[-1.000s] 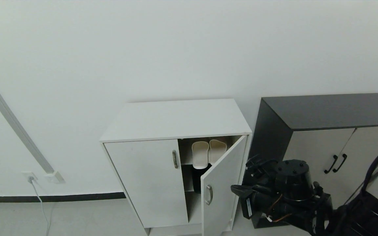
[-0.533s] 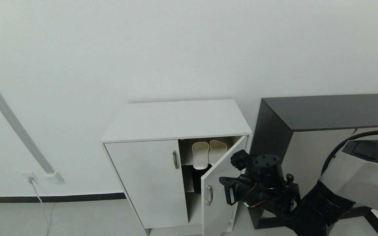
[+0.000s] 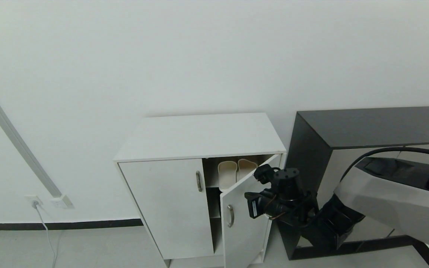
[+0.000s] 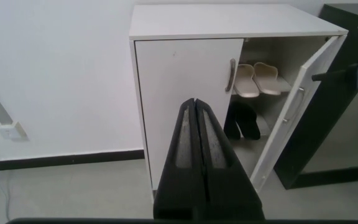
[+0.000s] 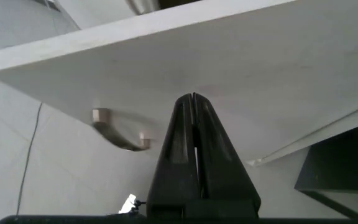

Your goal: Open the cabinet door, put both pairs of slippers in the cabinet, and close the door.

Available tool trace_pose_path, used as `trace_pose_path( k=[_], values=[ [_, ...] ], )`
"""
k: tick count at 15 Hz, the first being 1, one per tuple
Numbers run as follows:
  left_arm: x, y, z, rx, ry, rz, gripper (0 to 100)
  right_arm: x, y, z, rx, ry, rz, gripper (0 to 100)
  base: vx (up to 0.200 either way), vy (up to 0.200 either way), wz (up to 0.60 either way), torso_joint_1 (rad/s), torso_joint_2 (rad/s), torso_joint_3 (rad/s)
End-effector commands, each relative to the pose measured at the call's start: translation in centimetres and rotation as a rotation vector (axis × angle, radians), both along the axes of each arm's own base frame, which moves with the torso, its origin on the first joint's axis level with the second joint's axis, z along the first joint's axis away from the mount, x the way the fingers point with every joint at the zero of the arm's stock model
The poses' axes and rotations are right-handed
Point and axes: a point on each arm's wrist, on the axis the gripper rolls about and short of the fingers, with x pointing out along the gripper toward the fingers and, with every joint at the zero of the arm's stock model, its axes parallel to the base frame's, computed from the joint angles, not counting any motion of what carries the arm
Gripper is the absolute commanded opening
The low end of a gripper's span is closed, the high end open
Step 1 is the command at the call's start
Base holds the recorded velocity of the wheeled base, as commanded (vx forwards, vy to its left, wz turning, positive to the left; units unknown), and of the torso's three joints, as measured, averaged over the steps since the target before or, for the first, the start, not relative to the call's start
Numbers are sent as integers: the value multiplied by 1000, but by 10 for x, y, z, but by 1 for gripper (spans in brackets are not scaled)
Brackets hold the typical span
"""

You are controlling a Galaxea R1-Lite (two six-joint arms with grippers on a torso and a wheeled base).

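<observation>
**A:** Where are the slippers?

**B:** The left wrist view shows both pairs inside the cabinet (image 4: 229, 18): the beige pair (image 4: 263, 78) is on the upper shelf and the black pair (image 4: 244, 121) below. From the head view, the half-open right door (image 3: 244, 219) hides the black ones.

**A:** Jaws?

**B:** The left gripper (image 4: 194, 101) is closed on nothing, well back from the cabinet. The right gripper (image 5: 194, 96) has its fingers pressed together at the door's outer face, near the handle (image 5: 120, 134). I can't tell whether it touches.

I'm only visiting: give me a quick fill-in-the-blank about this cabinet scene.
The cabinet's left door is ____. The beige slippers sit on the shelf ____ the black slippers. The right gripper, at the right door's outer face, is ____. Missing: closed; above; shut.
</observation>
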Motion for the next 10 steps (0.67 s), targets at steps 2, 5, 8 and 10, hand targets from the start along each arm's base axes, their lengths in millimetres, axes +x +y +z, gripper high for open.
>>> trace_pose_path(
  k=[2,5,8,10],
  values=[
    [0,0,0,-1,0,0,0,22,10,-3,4,-8,-11,0,0,0,0,0,0,0],
    [0,0,0,-1,0,-1,0,38,20,-2,2,-5,-14,0,0,0,0,0,0,0],
    [0,0,0,-1,0,0,0,52,23,0,-4,2,-28,0,0,0,0,0,0,0],
    [0,0,0,-1,0,-1,0,59,23,0,-3,-11,-49,0,0,0,0,0,0,0]
  ],
)
